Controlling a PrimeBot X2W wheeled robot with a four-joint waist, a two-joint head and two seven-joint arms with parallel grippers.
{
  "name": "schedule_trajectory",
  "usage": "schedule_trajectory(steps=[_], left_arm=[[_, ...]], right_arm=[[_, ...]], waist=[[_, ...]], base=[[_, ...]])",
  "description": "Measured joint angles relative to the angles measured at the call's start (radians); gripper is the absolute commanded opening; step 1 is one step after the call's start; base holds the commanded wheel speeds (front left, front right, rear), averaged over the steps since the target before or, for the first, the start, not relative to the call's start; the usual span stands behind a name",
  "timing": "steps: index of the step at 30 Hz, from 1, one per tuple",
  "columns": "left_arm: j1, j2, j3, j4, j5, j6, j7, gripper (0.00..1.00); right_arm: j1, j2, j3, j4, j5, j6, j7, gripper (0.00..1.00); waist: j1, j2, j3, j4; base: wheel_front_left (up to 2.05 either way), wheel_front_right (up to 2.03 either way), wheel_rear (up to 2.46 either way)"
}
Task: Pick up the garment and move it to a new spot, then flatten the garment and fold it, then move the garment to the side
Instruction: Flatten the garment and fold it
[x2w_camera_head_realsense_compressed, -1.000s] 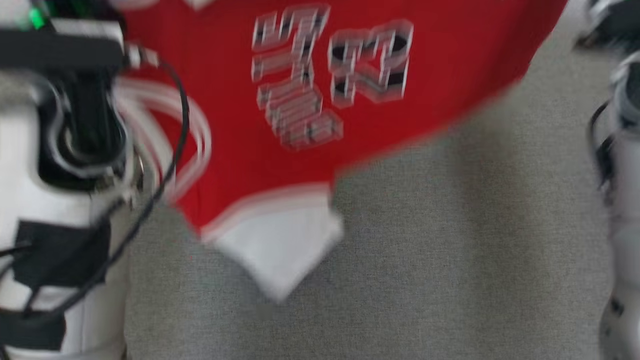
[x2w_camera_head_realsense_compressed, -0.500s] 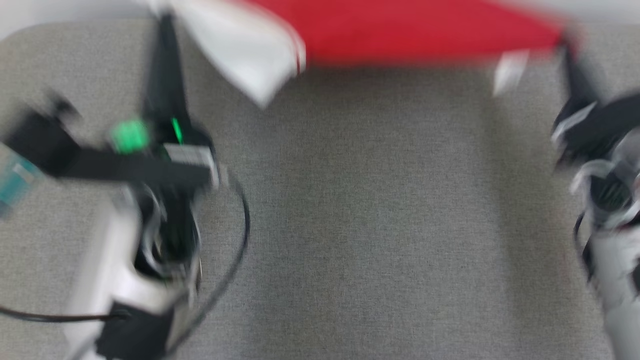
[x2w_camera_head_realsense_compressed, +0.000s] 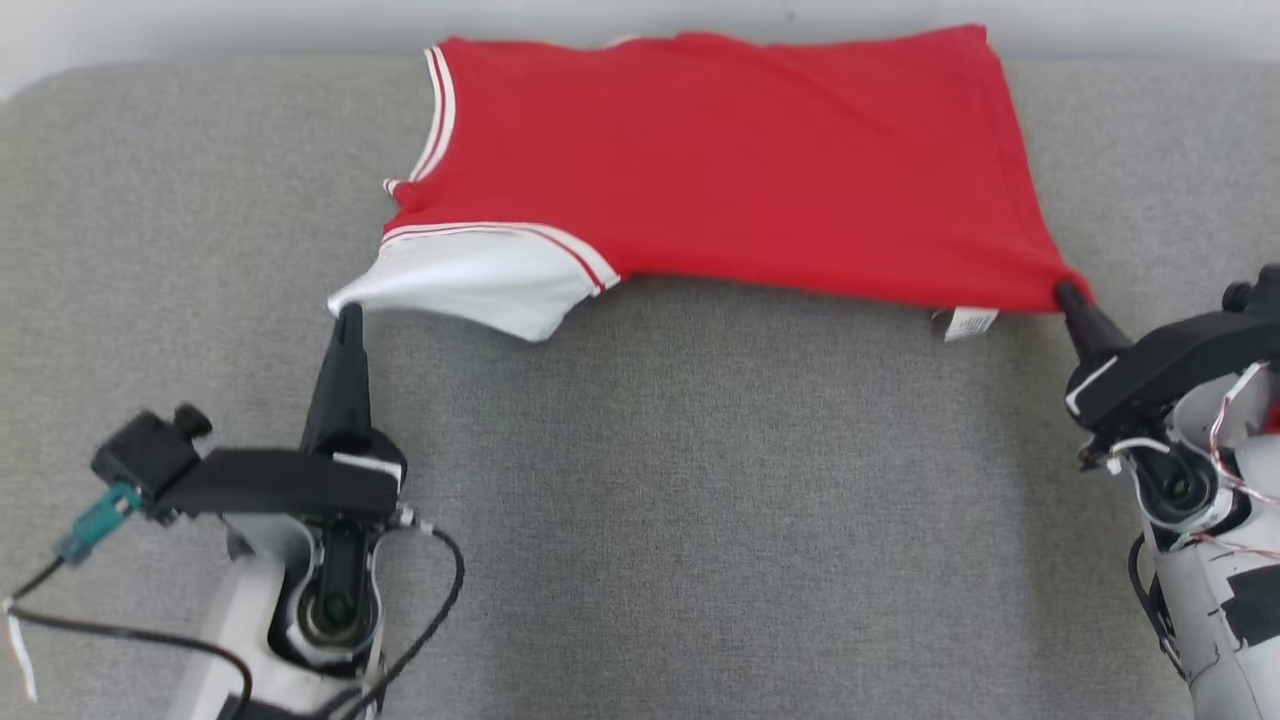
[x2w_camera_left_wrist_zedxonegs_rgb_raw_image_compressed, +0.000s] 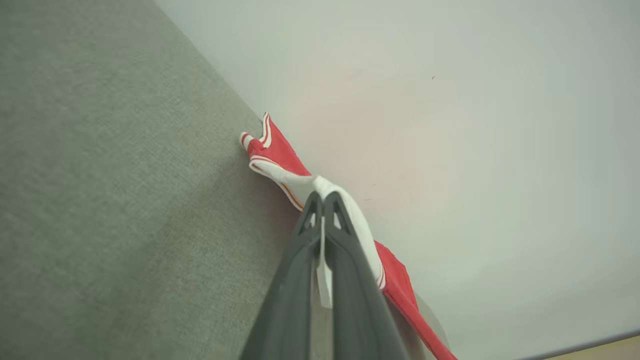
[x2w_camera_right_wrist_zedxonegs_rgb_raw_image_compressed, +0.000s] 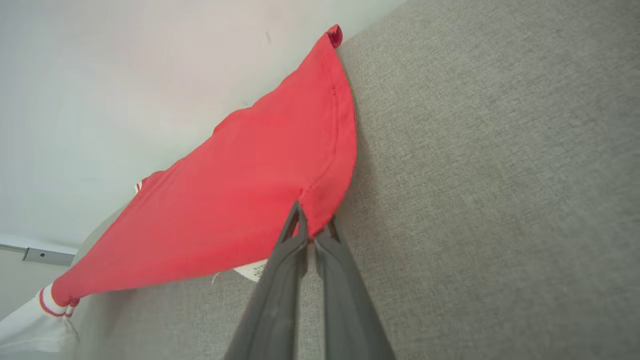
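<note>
The garment (x2w_camera_head_realsense_compressed: 720, 170) is a red jersey with white striped sleeves, spread over the far edge of the grey padded table (x2w_camera_head_realsense_compressed: 700, 500), its far part hanging past the edge. My left gripper (x2w_camera_head_realsense_compressed: 348, 315) is shut on the tip of the white sleeve (x2w_camera_head_realsense_compressed: 480, 280); in the left wrist view the white cloth (x2w_camera_left_wrist_zedxonegs_rgb_raw_image_compressed: 345, 210) is pinched between the fingers of the left gripper (x2w_camera_left_wrist_zedxonegs_rgb_raw_image_compressed: 322, 197). My right gripper (x2w_camera_head_realsense_compressed: 1068, 293) is shut on the garment's near right corner, next to a white label (x2w_camera_head_realsense_compressed: 968, 322). The right wrist view shows the red hem (x2w_camera_right_wrist_zedxonegs_rgb_raw_image_compressed: 320, 200) clamped in the right gripper (x2w_camera_right_wrist_zedxonegs_rgb_raw_image_compressed: 311, 220).
A pale wall (x2w_camera_head_realsense_compressed: 200, 30) runs behind the table's far edge. The table's rounded far left corner (x2w_camera_head_realsense_compressed: 40, 90) is in sight. Black cables (x2w_camera_head_realsense_compressed: 440, 600) loop by my left wrist. Bare grey cloth lies between my two arms.
The head camera has swung. The garment, held up close before the camera a second ago with its print showing, now lies spread at the table's far edge, both grippers still holding it.
</note>
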Motion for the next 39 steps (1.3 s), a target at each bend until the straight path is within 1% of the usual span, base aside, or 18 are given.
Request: schedule_trajectory(steps=[2, 4, 5, 12, 15, 16, 21, 24, 26, 31, 35, 39], left_arm=[[0.034, -0.002, 0.001, -0.006, -0.031, -0.012, 0.004, 0.00], [0.085, -0.002, -0.003, -0.016, -0.041, -0.014, 0.014, 0.00], [0.115, -0.002, -0.006, -0.023, -0.046, -0.021, 0.020, 0.00], [0.286, 0.016, -0.007, -0.101, -0.067, -0.021, 0.037, 0.00], [0.343, 0.022, -0.012, -0.142, -0.089, -0.023, 0.050, 0.00], [0.360, 0.026, -0.016, -0.154, -0.092, -0.030, 0.060, 0.00], [0.448, 0.051, -0.035, -0.219, -0.095, -0.030, 0.087, 0.00], [0.513, 0.071, -0.044, -0.270, -0.098, -0.029, 0.108, 0.00], [0.554, 0.083, -0.055, -0.310, -0.098, -0.023, 0.129, 0.00], [0.605, 0.108, -0.066, -0.360, -0.100, 0.001, 0.161, 0.00], [0.614, 0.116, -0.066, -0.374, -0.099, 0.034, 0.179, 0.00], [0.626, 0.139, -0.072, -0.372, -0.090, 0.070, 0.204, 0.00]], right_arm=[[0.009, -0.005, 0.010, 0.018, 0.001, 0.008, 0.018, 0.00], [0.035, -0.013, 0.018, 0.022, 0.000, 0.016, 0.035, 0.00], [0.054, -0.017, 0.020, 0.025, 0.000, 0.017, 0.042, 0.00], [0.183, -0.034, 0.021, 0.004, 0.000, 0.017, 0.059, 0.00], [0.252, -0.037, 0.020, -0.048, -0.001, 0.017, 0.059, 0.00], [0.279, -0.037, 0.019, -0.065, -0.001, 0.017, 0.059, 0.00], [0.412, -0.036, 0.022, -0.176, -0.005, 0.015, 0.059, 0.00], [0.473, -0.037, 0.018, -0.250, -0.011, 0.005, 0.059, 0.00], [0.532, -0.038, 0.007, -0.309, -0.017, -0.023, 0.059, 0.00], [0.639, -0.039, -0.008, -0.390, -0.028, -0.065, 0.067, 0.00], [0.679, -0.038, -0.015, -0.432, -0.030, -0.082, 0.077, 0.00], [0.685, -0.037, -0.017, -0.446, -0.040, -0.096, 0.095, 0.00]], waist=[[-0.0001, 0.0000, -0.019, 0.001], [-0.0001, -0.0001, -0.039, 0.004], [-0.0001, 0.0000, -0.049, 0.006], [-0.0002, -0.0001, -0.122, 0.027], [-0.0002, -0.0001, -0.150, 0.037], [-0.0002, -0.0001, -0.160, 0.041], [-0.0003, -0.0001, -0.204, 0.055], [-0.0003, -0.0002, -0.226, 0.058], [-0.0003, -0.0002, -0.239, 0.057], [-0.0002, -0.0002, -0.245, 0.057], [-0.0001, -0.0002, -0.242, 0.058], [-0.0001, -0.0001, -0.235, 0.055]], base=[[0.00, 0.00, 0.00], [0.00, 0.00, 0.00], [0.00, 0.00, 0.00], [0.00, 0.00, 0.00], [0.00, 0.00, 0.00], [0.00, 0.00, 0.00], [0.00, 0.00, 0.00], [0.00, 0.00, 0.00], [0.00, 0.00, 0.00], [0.00, 0.00, 0.00], [0.00, 0.00, 0.00], [0.00, 0.00, 0.00]])
